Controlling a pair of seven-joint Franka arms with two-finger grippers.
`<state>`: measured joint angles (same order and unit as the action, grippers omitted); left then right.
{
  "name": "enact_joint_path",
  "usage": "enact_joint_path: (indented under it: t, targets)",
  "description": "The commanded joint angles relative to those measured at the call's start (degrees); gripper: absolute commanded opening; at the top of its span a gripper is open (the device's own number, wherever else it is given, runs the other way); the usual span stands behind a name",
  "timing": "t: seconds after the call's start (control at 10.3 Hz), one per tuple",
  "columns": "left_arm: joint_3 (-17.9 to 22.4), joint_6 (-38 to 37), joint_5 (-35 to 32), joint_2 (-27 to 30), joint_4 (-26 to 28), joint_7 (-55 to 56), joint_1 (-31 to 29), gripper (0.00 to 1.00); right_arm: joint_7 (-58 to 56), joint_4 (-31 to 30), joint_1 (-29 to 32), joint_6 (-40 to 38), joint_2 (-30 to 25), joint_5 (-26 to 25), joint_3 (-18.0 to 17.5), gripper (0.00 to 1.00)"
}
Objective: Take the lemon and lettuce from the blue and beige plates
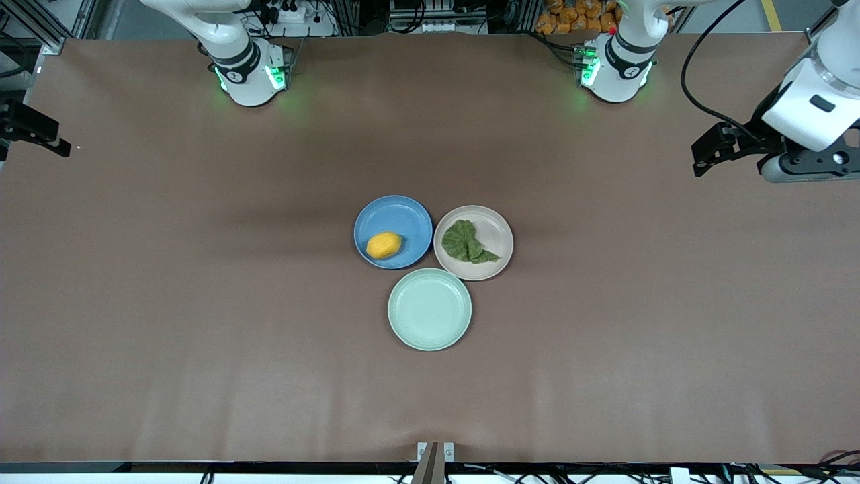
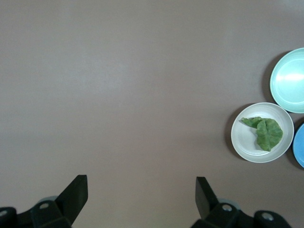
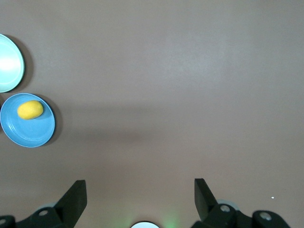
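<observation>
A yellow lemon (image 1: 383, 245) lies on the blue plate (image 1: 396, 216) at the table's middle. A green lettuce leaf (image 1: 467, 242) lies on the beige plate (image 1: 498, 232) beside it, toward the left arm's end. My left gripper (image 1: 705, 158) hangs open and empty over bare table at the left arm's end; its wrist view (image 2: 141, 185) shows the lettuce (image 2: 263, 132) on the beige plate (image 2: 242, 142). My right gripper (image 1: 57, 141) hangs open and empty over the right arm's end; its wrist view (image 3: 140, 187) shows the lemon (image 3: 30, 109) on the blue plate (image 3: 35, 132).
An empty pale green plate (image 1: 429, 308) touches both plates and lies nearer to the front camera; it also shows in the left wrist view (image 2: 289, 80) and the right wrist view (image 3: 7, 61). Brown table surface (image 1: 201, 302) spreads all around the plates.
</observation>
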<state>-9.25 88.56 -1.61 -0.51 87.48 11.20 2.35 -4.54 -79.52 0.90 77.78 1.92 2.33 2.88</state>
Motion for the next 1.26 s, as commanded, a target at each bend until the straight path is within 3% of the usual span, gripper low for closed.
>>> enact_joint_path:
  t: [0.0, 0.39, 0.87, 1.17]
  targets:
    - [-1.38, -0.41, 1.69, -2.82, -0.03, 0.49, 1.85, 1.0, 7.59, -2.04, -3.79, 1.05, 0.27, 0.48, -0.24, 1.0]
    - [-2.61, 5.37, 7.41, -9.58, 0.14, 10.04, 5.53, 1.0, 15.42, -6.26, -8.45, 5.27, 3.68, 1.18, -0.24, 1.0]
    - [-2.61, 16.45, 0.38, -19.95, 0.06, 27.53, 17.58, 1.0, 34.03, -6.79, -20.83, 11.33, 11.51, 1.18, -0.24, 1.0]
    - [-2.61, 23.66, 0.29, -27.94, -0.21, 37.03, 21.8, 1.0, 47.38, -13.79, -27.34, 21.93, 13.28, 1.18, -0.24, 1.0]
